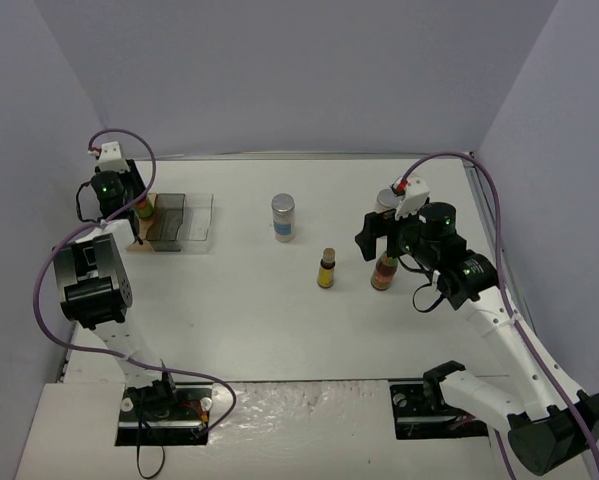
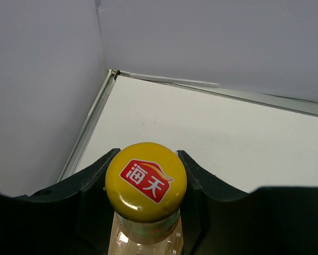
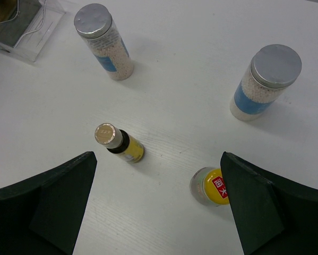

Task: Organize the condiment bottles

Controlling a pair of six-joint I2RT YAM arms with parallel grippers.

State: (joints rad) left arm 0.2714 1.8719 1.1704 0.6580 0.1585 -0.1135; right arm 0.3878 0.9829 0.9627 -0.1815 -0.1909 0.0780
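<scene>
The left gripper (image 2: 147,164) has its fingers closed on the neck of a slim clear bottle with a yellow cap (image 2: 146,183) and a green label. It holds this bottle upright at the far left of the table, at the left edge of the clear plastic compartment rack (image 1: 189,222). I cannot tell if the bottle is already inside a compartment. I judge this to be the placing step: the next move needs an opening of the fingers, after a straight lowering into a compartment if the bottle is not yet in one.

The right gripper (image 3: 157,164) hangs with its fingers spread wide and empty, above the second slim bottle with a yellow cap (image 3: 214,187) on the right. To take it, the gripper must centre over the cap. One white jar with a silver lid and a blue band (image 3: 265,79) stands near, farther back; another such jar (image 3: 103,40) and a tiny yellow-labelled bottle (image 3: 119,142) stand in the middle.

The white table (image 1: 259,320) is smooth, with pale lilac walls (image 1: 279,70) on three sides.
</scene>
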